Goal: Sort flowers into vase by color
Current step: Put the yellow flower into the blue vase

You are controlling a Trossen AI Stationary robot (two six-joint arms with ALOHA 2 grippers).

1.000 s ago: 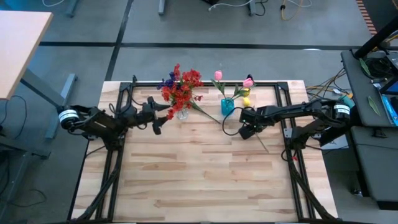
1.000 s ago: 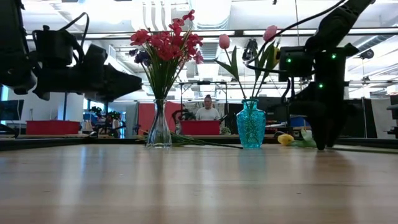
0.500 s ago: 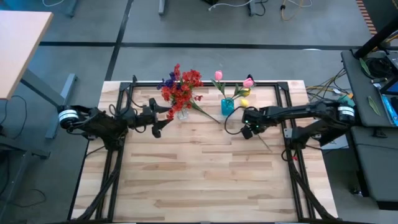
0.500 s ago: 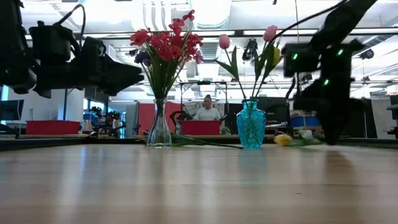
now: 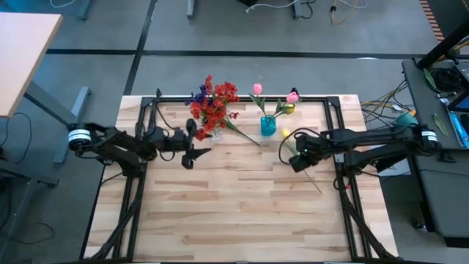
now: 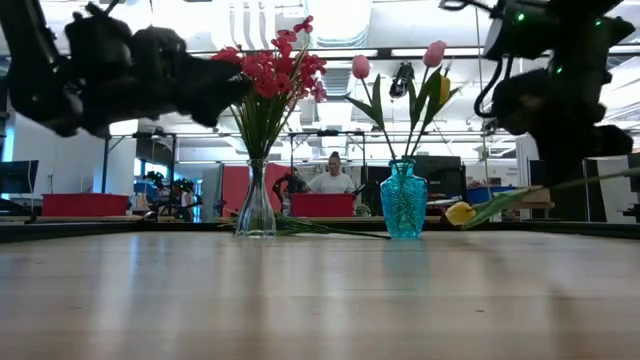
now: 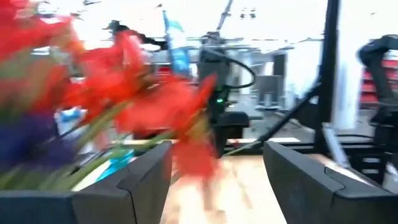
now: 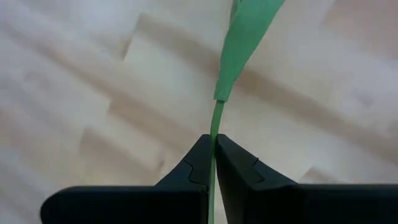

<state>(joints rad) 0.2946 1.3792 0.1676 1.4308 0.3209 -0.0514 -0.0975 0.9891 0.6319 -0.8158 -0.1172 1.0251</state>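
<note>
Green stem of a yellow tulip sat pinched between the closed fingers of the right gripper, lifted above the wooden table just right of the blue vase holding pink tulips. The left gripper, fingers spread and holding nothing, hovered beside the clear vase of red flowers.

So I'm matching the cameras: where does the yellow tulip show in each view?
High view: yellow tulip, right of the blue vase.
Low view: its bud, right of that vase.
Left wrist view: only part of its stem, by the right gripper.
Right wrist view: only its stem, in the right gripper, and a leaf.
</note>
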